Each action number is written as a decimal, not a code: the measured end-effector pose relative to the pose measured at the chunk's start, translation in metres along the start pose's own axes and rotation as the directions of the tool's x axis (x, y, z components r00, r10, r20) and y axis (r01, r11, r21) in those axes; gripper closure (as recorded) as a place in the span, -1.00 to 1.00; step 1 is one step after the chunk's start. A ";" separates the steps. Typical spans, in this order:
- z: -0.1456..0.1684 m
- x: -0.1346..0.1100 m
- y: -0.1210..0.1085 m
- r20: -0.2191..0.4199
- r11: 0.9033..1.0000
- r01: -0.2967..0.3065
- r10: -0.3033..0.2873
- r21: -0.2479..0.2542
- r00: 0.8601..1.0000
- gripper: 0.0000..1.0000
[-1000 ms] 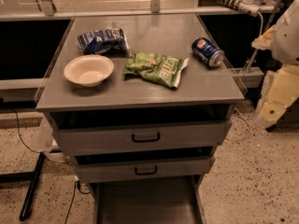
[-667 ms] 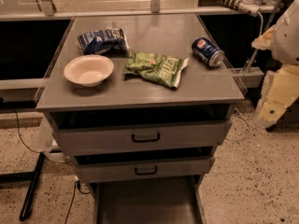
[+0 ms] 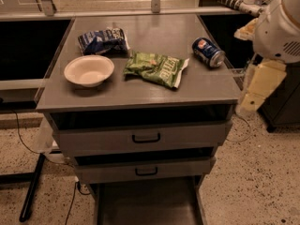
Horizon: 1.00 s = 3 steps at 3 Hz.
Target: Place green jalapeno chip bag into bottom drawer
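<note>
The green jalapeno chip bag [image 3: 157, 68] lies flat near the middle of the grey cabinet top [image 3: 140, 95], with its white edge to the right. The bottom drawer [image 3: 145, 207] is pulled out at the foot of the cabinet and its flat grey floor shows bare. My gripper [image 3: 251, 100] hangs at the right side of the cabinet, below the white arm [image 3: 281, 27]. It is beside the top's right edge, clear of the bag and holding nothing I can see.
A white bowl [image 3: 89, 70] sits left of the bag. A blue-and-white snack bag [image 3: 103, 40] lies behind the bowl. A blue soda can [image 3: 208, 52] lies on its side at the right. Two shallower drawers with black handles [image 3: 146, 138] sit above the bottom drawer, slightly open.
</note>
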State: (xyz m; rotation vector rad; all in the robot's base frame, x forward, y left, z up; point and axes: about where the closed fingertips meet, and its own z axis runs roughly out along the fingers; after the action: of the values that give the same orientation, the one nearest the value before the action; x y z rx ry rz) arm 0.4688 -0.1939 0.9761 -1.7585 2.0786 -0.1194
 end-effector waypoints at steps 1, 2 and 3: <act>0.016 -0.027 -0.027 0.106 0.996 0.053 -0.059 0.066 0.993 -1.00; 0.030 -0.055 -0.047 0.235 0.991 0.082 -0.104 0.104 0.966 -1.00; 0.048 -0.078 -0.062 0.331 0.993 0.079 -0.105 0.093 0.938 -1.00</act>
State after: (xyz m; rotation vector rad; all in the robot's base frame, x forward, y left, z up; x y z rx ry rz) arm 0.5532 -0.1215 0.9724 -1.6944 1.7267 0.0683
